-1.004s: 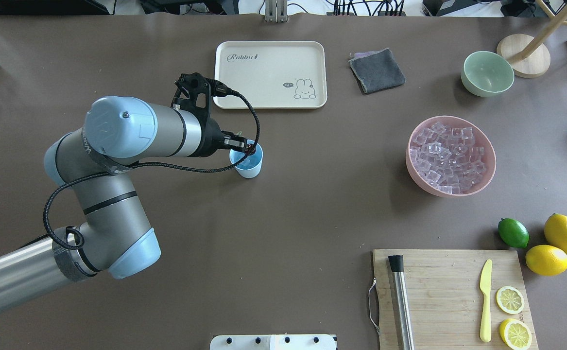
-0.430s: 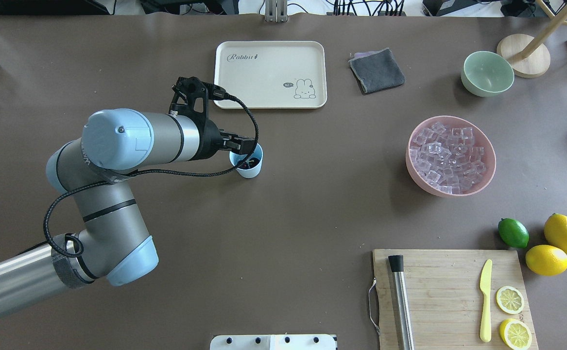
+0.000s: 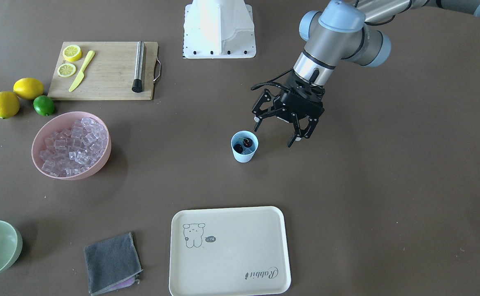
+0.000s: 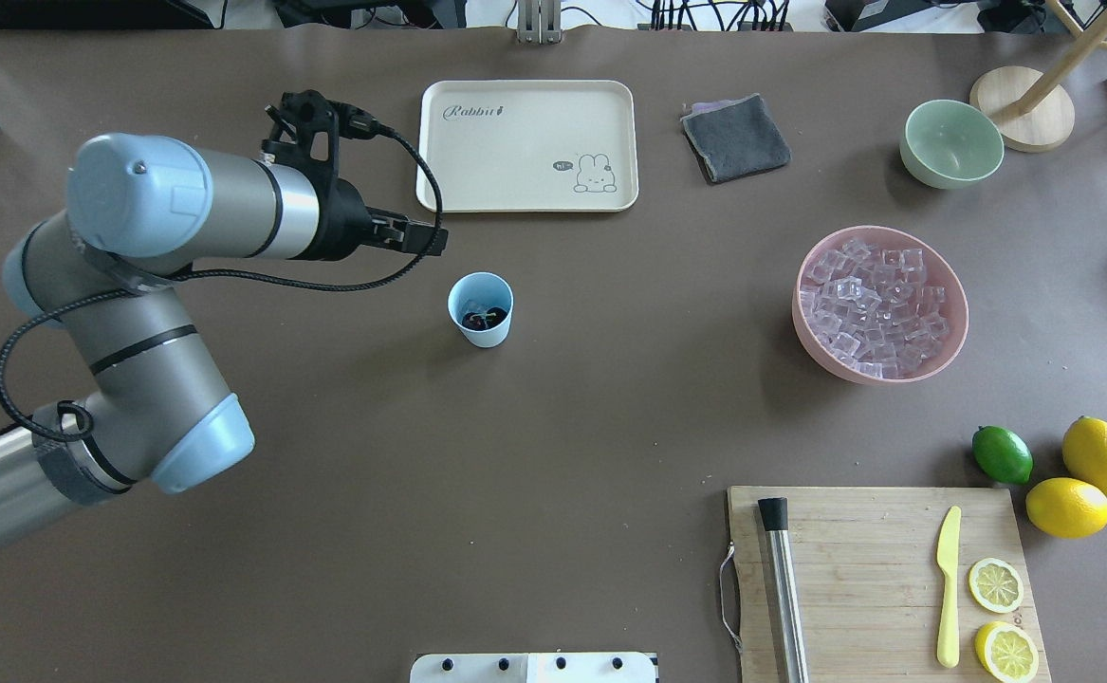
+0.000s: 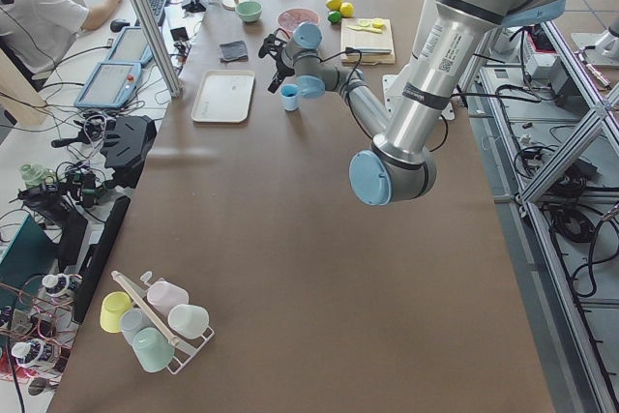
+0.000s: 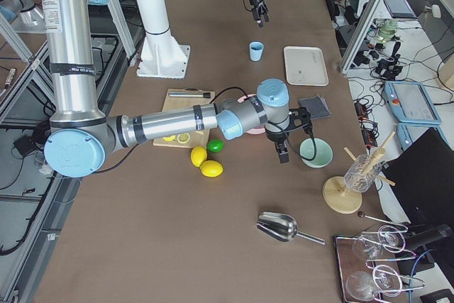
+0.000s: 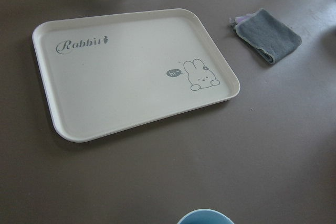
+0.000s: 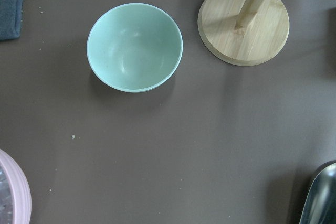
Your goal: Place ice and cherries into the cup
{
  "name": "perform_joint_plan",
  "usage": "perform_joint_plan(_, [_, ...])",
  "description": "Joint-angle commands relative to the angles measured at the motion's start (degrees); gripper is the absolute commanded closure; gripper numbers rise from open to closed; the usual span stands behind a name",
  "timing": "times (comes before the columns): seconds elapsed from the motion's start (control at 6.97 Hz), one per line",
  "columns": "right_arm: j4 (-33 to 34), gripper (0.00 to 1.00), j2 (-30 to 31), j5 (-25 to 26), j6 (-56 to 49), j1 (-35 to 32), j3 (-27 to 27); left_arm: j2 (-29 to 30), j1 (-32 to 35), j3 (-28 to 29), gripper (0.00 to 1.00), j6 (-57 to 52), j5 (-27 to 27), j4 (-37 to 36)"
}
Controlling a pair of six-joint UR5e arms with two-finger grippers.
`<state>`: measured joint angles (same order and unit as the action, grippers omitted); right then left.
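The light-blue cup (image 4: 481, 309) stands upright mid-table; it also shows in the front view (image 3: 244, 146). The dark cherries (image 4: 480, 318) lie inside it (image 3: 243, 144). My left gripper (image 3: 279, 132) is open and empty, raised beside the cup on the robot's left and clear of it; the overhead view shows it (image 4: 420, 233) too. The clear ice cubes (image 4: 871, 304) fill the pink bowl (image 4: 959, 323) to the right. My right gripper (image 6: 282, 152) hangs high near the pale green bowl (image 8: 134, 46); it is open.
A cream tray (image 4: 528, 144) and a grey cloth (image 4: 735, 138) lie beyond the cup. A cutting board (image 4: 857, 550) holds a knife, a steel rod and lemon slices. A lime (image 4: 1002, 454) and two lemons sit beside it. A wooden stand base (image 8: 243, 22) is near the green bowl.
My left gripper let go of the cherries, which now lie in the cup. It then drew back up and to the left, away from the cup.
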<state>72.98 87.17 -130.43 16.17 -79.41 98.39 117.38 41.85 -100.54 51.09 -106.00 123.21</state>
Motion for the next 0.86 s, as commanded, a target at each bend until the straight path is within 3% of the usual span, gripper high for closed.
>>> perform_joint_plan(0.0, [0.4,0.00,0.7,-0.3,0.0,-0.7,0.0,-5.1,13.5,-1.1,0.03,-3.7,-16.2,-1.9])
perform_joint_plan(0.29, [0.4,0.00,2.6,-1.2,0.0,-1.3,0.7,-8.8,23.7,-1.2,0.03,-17.3,-27.1,-10.1])
perform_joint_plan(0.57, [0.8,0.00,2.2,-1.4,0.0,-1.6,0.8,-10.2,29.6,-1.0,0.03,-25.9,-30.1,-23.3])
perform_joint_plan(0.72, [4.2,0.00,0.7,-2.1,0.0,-1.7,1.9,-10.6,33.2,-0.6,0.03,-32.3,-30.1,-28.7])
